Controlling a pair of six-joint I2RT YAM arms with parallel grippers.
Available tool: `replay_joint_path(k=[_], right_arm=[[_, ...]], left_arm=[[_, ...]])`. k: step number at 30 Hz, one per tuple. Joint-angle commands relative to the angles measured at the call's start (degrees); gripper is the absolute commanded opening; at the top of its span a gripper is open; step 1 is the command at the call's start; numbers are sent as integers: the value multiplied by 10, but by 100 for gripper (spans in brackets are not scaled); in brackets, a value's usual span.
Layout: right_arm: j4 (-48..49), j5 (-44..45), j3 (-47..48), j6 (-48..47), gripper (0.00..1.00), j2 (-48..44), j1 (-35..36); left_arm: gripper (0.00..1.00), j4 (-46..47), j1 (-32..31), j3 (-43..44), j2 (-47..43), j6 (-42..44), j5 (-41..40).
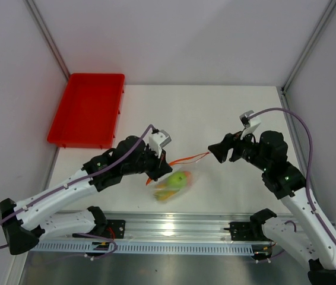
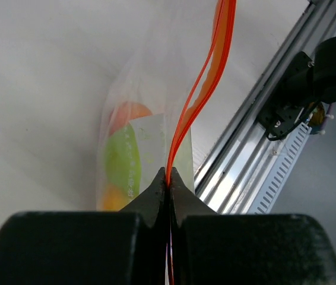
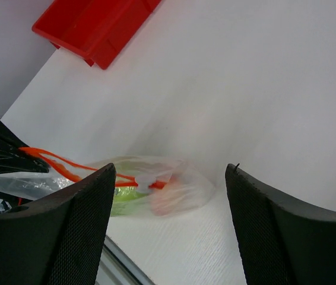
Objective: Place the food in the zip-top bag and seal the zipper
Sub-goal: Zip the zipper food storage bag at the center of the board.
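The clear zip-top bag (image 1: 173, 184) hangs from my left gripper over the white table near the front rail, with the green (image 2: 123, 160), pinkish-orange (image 2: 129, 113) and yellow-orange (image 2: 113, 197) fruits inside. Its orange-red zipper (image 1: 189, 158) is lifted and stretches right from the left gripper. My left gripper (image 1: 155, 169) is shut on the zipper a little in from its left end (image 2: 169, 172); further along the two strips gape apart (image 2: 206, 77). My right gripper (image 1: 214, 149) is open and empty just past the zipper's right end. In the right wrist view its jaws (image 3: 171, 169) stand wide, with the bag (image 3: 168, 193) beyond them.
A red rectangular tray (image 1: 88, 110) stands at the back left of the table, also in the right wrist view (image 3: 97, 29). The aluminium rail (image 1: 174, 228) with the arm bases runs along the near edge, close to the bag. Frame posts stand at the back corners.
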Motion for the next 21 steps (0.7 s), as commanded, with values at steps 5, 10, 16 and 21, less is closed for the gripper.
replay_joint_path(k=[5, 10, 16, 21], right_arm=[[38, -70, 3, -64, 79, -21, -3], [67, -199, -11, -76, 76, -10, -2], [83, -316, -7, -95, 64, 18, -4], [93, -348, -8, -101, 66, 33, -6]], left_arm=[[1, 73, 33, -53, -13, 1, 113], [1, 99, 82, -98, -61, -18, 174], [1, 116, 129, -108, -87, -71, 282], [1, 146, 141, -106, -84, -125, 370]])
